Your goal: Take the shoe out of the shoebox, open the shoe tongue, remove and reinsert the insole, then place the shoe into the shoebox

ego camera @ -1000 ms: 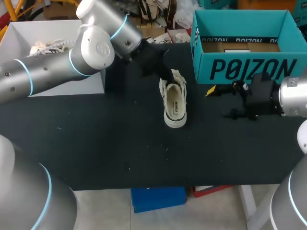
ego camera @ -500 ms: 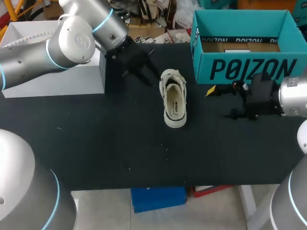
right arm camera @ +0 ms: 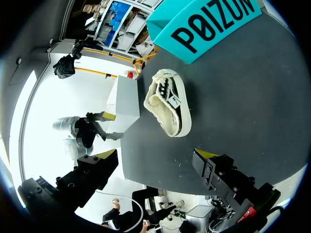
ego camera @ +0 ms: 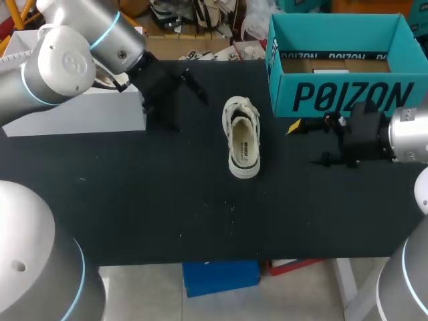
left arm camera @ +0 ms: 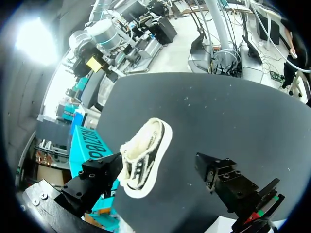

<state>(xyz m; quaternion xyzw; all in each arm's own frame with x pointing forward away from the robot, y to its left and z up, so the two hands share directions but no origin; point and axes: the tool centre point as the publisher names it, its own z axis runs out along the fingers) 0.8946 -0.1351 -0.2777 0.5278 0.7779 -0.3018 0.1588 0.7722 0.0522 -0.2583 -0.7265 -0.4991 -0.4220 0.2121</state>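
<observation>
A cream low shoe point(ego camera: 242, 137) stands on its sole on the black table point(ego camera: 134, 200), lace end toward the far side, its insole showing. Nothing touches it. My left gripper point(ego camera: 189, 114) hangs open to the shoe's left, near the white box, with nothing between its fingers. In the left wrist view the shoe point(left arm camera: 146, 158) lies ahead of the spread fingers point(left arm camera: 92, 179). My right gripper point(ego camera: 302, 144) stands open to the shoe's right, in front of the teal shoebox point(ego camera: 341, 93). The right wrist view has the shoe point(right arm camera: 170, 104) ahead of it, apart from its fingers point(right arm camera: 214, 167).
An open white box point(ego camera: 80, 110) stands at the table's back left, beside my left arm. The teal shoebox point(right arm camera: 209, 24) sits open at the back right. The black tabletop runs bare in front of the shoe to the near edge.
My left gripper has let go of the shoe's lace end, opened wide and drawn back to the left toward the white box. The shoe and the right arm stayed put.
</observation>
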